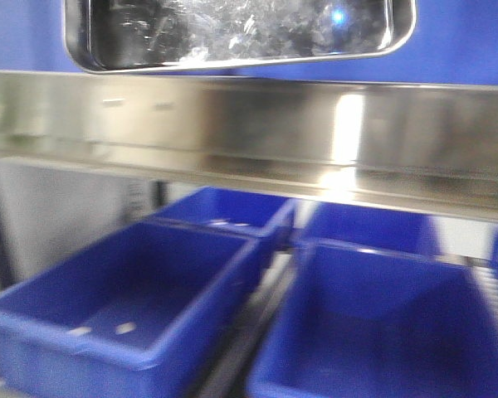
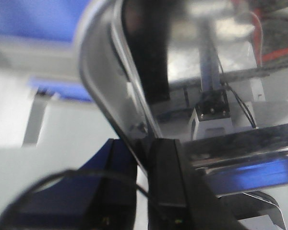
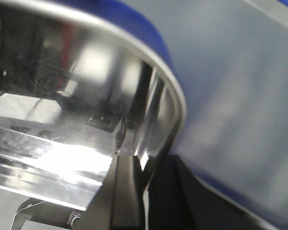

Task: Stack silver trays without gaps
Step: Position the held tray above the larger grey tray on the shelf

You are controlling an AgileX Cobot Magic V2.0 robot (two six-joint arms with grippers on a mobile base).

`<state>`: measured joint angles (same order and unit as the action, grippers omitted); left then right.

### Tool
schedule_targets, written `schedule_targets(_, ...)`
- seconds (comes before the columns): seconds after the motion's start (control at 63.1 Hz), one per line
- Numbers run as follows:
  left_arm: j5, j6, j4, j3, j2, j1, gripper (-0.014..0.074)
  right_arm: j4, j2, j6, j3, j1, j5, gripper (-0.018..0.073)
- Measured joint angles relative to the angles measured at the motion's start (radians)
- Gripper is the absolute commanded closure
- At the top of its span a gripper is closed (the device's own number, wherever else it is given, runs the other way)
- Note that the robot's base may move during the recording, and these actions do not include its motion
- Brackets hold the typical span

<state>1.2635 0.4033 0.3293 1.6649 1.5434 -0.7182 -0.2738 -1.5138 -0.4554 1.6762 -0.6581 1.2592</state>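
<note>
Qty per kind: silver tray (image 1: 232, 33) – 1 in front view, 1 in ea. wrist view; same unit or not, cannot tell. Brushed-steel rail (image 1: 232, 116) – 1. Blue bins (image 1: 124, 323) – 4, poss. 5th at frame edge. Grippers – 2: left gripper (image 2: 144, 158), right gripper (image 3: 146, 172).

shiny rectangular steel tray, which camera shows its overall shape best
The exterior front view: the shiny rectangular steel tray shows both near corners and scuffed bottom, top cropped. Wrist views show only a rim section pinched in the left hand or right hand.
</note>
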Motion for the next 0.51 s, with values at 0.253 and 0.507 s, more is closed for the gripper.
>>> schedule_targets(0.253,0.0,0.0,0.0,0.0,0.0,0.0,0.0645,0.0,0.0,0.0,0.0,0.0,0.0,0.0503)
schedule_targets(0.507,0.0,0.0,0.0,0.0,0.0,0.0,0.0644,-0.002,0.0,0.0,0.0,0.0,0.0,0.0503)
